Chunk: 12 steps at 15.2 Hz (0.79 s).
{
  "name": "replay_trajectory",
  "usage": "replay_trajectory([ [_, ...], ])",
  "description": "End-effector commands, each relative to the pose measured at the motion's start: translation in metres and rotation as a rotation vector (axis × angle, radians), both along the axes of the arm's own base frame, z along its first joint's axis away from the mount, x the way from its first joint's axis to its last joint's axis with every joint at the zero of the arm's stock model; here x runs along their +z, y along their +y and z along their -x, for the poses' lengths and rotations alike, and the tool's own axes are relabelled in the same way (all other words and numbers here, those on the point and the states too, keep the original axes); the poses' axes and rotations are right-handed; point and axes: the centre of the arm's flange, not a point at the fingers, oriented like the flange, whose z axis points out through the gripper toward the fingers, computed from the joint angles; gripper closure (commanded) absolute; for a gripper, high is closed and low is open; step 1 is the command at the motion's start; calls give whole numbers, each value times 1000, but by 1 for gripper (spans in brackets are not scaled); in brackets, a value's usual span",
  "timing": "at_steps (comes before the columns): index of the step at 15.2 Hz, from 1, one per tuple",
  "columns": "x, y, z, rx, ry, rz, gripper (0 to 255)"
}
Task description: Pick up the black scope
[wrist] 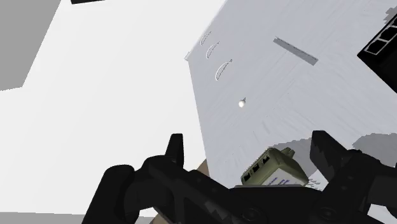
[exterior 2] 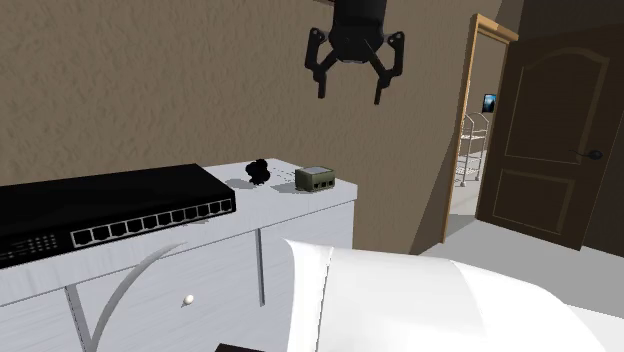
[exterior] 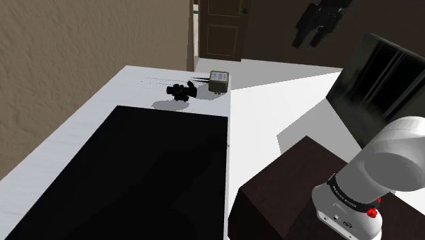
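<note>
While the all-black two-finger gripper hangs high above the white cabinet, fingers spread and empty, the small black scope lies on the cabinet top. It sits just beside a squat olive-green box, past a flat black network switch. Step in hand: approach. Descend over the scope, clear of the box. Its long axis is hard to read, so square the fingers across its body before closing.

A black switch lay on the white cabinet. An olive box sat near its corner, apart from the switch. A brown door stood beyond.
</note>
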Motion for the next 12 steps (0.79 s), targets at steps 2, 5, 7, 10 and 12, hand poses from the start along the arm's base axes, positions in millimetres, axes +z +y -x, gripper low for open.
replay_trajectory([
  [2, -4, 6, -12, 24, 4, 3, 0],
  [5, -15, 24, -48, 95, 15, 13, 0],
  [7, -22, 38, -71, 142, 23, 19, 0],
  [10, -35, 61, -103, 213, 34, 29, 0],
  [12, -43, 77, -124, 260, 42, 35, 0],
])
